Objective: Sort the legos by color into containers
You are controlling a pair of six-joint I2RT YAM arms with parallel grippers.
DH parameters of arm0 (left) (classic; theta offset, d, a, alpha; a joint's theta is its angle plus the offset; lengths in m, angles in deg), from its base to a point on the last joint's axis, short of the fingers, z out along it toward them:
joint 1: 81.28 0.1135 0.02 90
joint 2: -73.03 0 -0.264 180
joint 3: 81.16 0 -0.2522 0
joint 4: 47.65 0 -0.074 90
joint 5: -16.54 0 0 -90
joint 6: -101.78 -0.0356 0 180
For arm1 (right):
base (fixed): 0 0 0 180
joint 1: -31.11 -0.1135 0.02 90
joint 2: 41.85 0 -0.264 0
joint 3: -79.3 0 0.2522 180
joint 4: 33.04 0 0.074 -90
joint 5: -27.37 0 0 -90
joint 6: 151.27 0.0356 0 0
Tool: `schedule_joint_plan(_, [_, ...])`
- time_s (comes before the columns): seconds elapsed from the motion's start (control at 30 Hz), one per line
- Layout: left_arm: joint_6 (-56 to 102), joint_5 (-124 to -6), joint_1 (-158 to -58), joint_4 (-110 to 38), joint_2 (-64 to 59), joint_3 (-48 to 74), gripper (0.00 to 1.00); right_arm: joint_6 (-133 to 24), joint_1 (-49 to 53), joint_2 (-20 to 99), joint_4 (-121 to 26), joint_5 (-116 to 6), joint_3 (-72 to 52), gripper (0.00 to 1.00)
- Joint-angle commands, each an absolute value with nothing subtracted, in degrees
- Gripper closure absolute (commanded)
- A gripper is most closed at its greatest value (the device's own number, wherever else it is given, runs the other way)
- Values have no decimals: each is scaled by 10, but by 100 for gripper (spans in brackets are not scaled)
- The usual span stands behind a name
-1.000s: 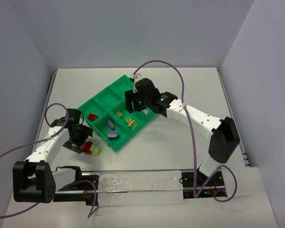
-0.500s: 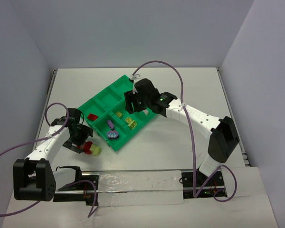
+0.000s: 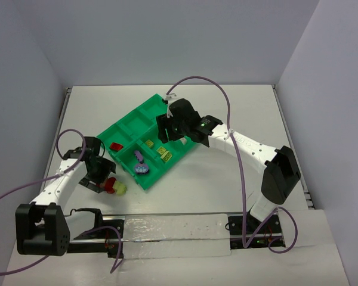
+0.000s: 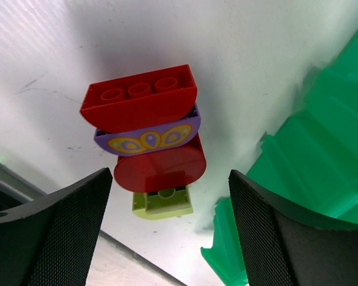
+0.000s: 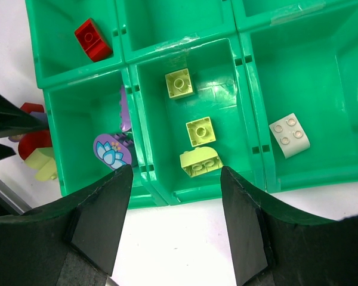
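A stuck-together stack of legos [image 4: 146, 134] lies on the table: red, purple, red, and a yellow-green brick [image 4: 162, 201] at its near end. My left gripper [image 4: 170, 238] is open, with the stack just ahead of its fingers and untouched. In the top view the stack [image 3: 114, 187] lies left of the green tray's [image 3: 167, 114] near corner, next to my left gripper [image 3: 101, 176]. My right gripper [image 5: 176, 238] is open and empty above the tray [image 5: 244, 59]. The bins hold a red brick [image 5: 89, 39], three yellow-green bricks [image 5: 200, 130], a white brick [image 5: 289, 134] and purple pieces [image 5: 111, 149].
The tray's corner [image 4: 322, 149] stands close on the right of my left gripper. A grey rail [image 3: 167, 229] runs along the table's near edge. Purple cables loop from both arms. The other bins [image 5: 173, 18] look empty.
My left gripper has shifted very slightly toward the near edge beside the stack. The right arm has not moved.
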State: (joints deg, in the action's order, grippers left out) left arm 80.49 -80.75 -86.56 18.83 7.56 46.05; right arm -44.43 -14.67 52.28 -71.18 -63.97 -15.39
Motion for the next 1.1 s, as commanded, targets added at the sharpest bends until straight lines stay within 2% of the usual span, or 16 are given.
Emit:
schedule_joint_plan(0.0, [783, -832, -867, 244, 111, 420, 10, -449, -150, 518, -710, -647, -155, 32])
schedule_joint_plan(0.1, [783, -827, -867, 273, 101, 401, 2, -448, -149, 519, -710, -645, -155, 32])
schedule_joint_plan(0.33, [801, -842, -867, 310, 110, 393, 4, -446, -149, 511, -708, -647, -143, 32])
schedule_joint_plan(0.63, [807, -783, -867, 228, 79, 437, 4, -445, -150, 502, -708, -650, -135, 32])
schedule_joint_plan(1.07, [830, -789, -867, 155, 40, 480, 4, -447, -150, 502, -714, -654, -132, 32])
